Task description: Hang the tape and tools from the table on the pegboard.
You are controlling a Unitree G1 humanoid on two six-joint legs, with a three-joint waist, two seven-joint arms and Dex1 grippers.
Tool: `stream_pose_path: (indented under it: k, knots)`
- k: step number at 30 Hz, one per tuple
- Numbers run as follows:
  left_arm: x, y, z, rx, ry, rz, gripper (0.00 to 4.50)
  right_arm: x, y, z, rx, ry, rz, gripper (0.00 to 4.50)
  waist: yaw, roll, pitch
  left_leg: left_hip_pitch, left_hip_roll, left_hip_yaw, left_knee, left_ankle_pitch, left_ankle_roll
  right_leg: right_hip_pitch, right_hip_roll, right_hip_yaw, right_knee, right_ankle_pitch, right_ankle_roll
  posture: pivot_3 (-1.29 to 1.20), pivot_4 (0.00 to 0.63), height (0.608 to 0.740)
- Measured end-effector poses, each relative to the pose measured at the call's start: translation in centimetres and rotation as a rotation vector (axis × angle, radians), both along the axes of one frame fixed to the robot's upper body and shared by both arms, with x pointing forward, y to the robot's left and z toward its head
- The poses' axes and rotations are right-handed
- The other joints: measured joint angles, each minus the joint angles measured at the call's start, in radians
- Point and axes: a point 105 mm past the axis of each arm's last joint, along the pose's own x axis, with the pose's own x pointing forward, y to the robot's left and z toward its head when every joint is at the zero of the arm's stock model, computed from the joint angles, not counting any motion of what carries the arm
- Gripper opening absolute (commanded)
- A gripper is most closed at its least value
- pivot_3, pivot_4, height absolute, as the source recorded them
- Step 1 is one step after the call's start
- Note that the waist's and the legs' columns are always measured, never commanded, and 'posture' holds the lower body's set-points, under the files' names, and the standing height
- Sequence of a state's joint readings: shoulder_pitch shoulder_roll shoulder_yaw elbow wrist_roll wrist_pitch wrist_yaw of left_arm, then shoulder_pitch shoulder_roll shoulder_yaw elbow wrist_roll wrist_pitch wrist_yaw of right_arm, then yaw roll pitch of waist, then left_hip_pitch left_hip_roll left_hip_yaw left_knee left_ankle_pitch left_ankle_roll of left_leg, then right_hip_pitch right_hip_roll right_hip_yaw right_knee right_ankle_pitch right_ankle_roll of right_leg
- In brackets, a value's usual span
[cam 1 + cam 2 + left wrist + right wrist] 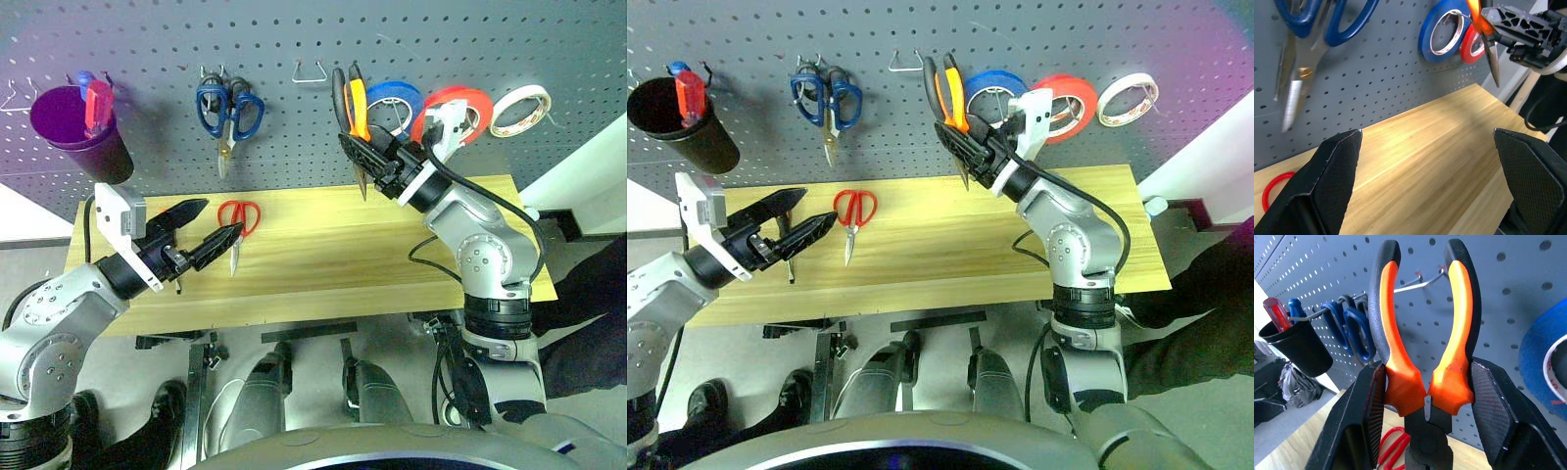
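My right gripper (368, 149) is shut on the orange-and-black pliers (1422, 333). It holds them up against the dark pegboard (147, 39), handles up, beside a wire hook (1418, 283). The red-orange tape (453, 106) hangs on the pegboard to the right of the pliers. The red-handled scissors (238, 221) lie on the wooden table (323, 255) at its left part. My left gripper (223, 216) hovers open just left of them, with nothing between its fingers. A slim screwdriver (789, 257) lies on the table, partly hidden under that gripper.
Blue-handled scissors (230, 110) hang at the upper left of the board. A blue roll (395, 98) and a cream-white roll (520, 109) flank the red-orange tape. A dark cup (76, 129) holding screwdrivers hangs at the far left. The empty wire hook (310, 70) sits between the scissors and the pliers.
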State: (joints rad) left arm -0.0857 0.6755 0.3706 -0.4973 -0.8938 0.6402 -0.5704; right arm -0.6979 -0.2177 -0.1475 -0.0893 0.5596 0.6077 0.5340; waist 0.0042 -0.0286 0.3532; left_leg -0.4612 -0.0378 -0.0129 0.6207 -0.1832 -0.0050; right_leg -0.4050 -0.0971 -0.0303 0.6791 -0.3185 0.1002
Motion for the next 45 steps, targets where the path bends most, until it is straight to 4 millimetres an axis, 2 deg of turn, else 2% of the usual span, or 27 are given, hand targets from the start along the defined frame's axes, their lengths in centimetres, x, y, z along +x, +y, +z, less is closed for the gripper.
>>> stream_pose_path:
  k: [4, 10, 15, 19, 30, 37, 45]
  knots:
    - [0.1, 0.1, -0.1, -0.004, 0.003, 0.005, 4.50, 0.4, -0.1, 0.6, 0.005, -0.016, -0.011, 2.17, -0.001, 0.000, 0.000, 0.000, 0.000, 0.000, 0.004, 0.000, 0.000, 0.000, 0.000, 0.000, 0.003, 0.000, 0.000, 0.04, 0.256, 0.740]
    - [0.3, -0.1, 0.1, -0.011, -0.014, 0.007, 4.50, 2.9, -1.0, 2.2, 0.018, -0.051, -0.137, 2.17, -0.001, 0.000, -0.001, 0.000, 0.000, 0.000, 0.007, 0.000, 0.001, 0.000, 0.000, 0.000, 0.005, 0.000, 0.000, 0.04, 0.256, 0.740]
    - [0.5, -0.2, 0.2, -0.015, -0.027, 0.011, 4.50, 3.6, -0.1, 2.5, 0.051, -0.044, -0.115, 2.17, -0.007, 0.000, -0.001, 0.000, 0.000, 0.001, 0.008, 0.000, 0.001, 0.000, 0.000, 0.000, 0.006, 0.000, 0.000, 0.06, 0.253, 0.740]
    - [0.5, -0.2, 0.2, -0.015, -0.028, 0.013, 4.50, 3.4, 0.2, 3.6, 0.060, -0.081, -0.104, 2.17, -0.016, 0.000, -0.001, 0.000, 0.000, 0.001, 0.009, 0.000, 0.001, 0.000, 0.000, 0.000, 0.007, 0.000, 0.000, 0.06, 0.251, 0.740]
    - [0.5, -0.1, 0.0, -0.021, -0.025, 0.020, 4.50, 3.0, 1.0, 4.4, 0.085, -0.098, -0.071, 2.17, -0.018, 0.000, -0.001, 0.000, 0.000, 0.001, 0.008, 0.000, 0.001, 0.000, 0.000, 0.001, 0.007, 0.000, 0.000, 0.06, 0.259, 0.740]
    - [0.4, -0.1, -0.1, -0.022, -0.020, 0.021, 4.50, 0.8, 2.8, 7.2, 0.110, -0.186, 0.021, 2.17, -0.016, 0.000, -0.001, 0.000, 0.000, 0.001, 0.008, -0.001, 0.001, -0.001, 0.000, 0.001, 0.007, 0.000, 0.000, 0.06, 0.259, 0.740]
    - [0.4, -0.1, -0.2, -0.023, -0.017, 0.022, 4.50, -0.4, 4.5, 7.4, 0.077, -0.236, 0.071, 2.17, -0.016, 0.000, -0.002, 0.000, 0.000, 0.001, 0.008, -0.001, 0.002, -0.001, 0.000, 0.001, 0.007, 0.000, 0.000, 0.06, 0.256, 0.740]
